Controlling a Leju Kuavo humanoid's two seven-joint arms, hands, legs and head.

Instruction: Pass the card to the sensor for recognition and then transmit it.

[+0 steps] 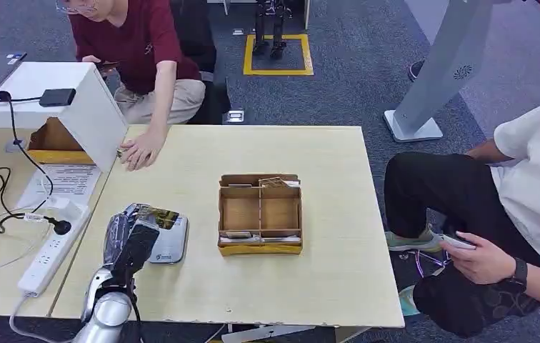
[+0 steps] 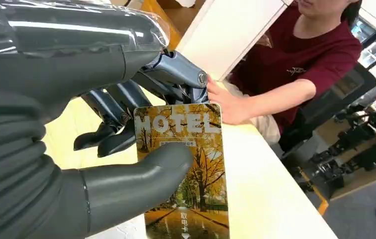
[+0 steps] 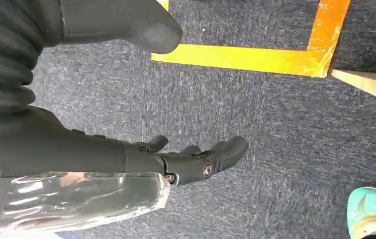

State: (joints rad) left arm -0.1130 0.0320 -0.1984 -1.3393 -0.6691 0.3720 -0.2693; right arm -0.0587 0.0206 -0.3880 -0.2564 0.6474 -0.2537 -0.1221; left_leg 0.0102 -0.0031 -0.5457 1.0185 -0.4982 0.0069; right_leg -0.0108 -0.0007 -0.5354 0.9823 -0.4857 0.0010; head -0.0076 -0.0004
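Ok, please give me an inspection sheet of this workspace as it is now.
Surface: pale wooden table, mostly bare.
Job's things: yellow autumn-print hotel card in the left hand; grey flat sensor pad beneath it.
Clutter: brown cardboard divided box holding cards; white slanted box.
Hands: left hand pinches the card over the pad; right hand hangs above carpet, holding nothing.
Cables: white power strip, black cables on the side desk.
Surroundings: a person's hand rests on the table; a seated person at right.

The card (image 2: 183, 169) (printed "HOTEL" over yellow autumn trees) is pinched by the left hand (image 1: 130, 239) above the grey sensor (image 1: 169, 243) lying flat on the table (image 1: 338, 214).
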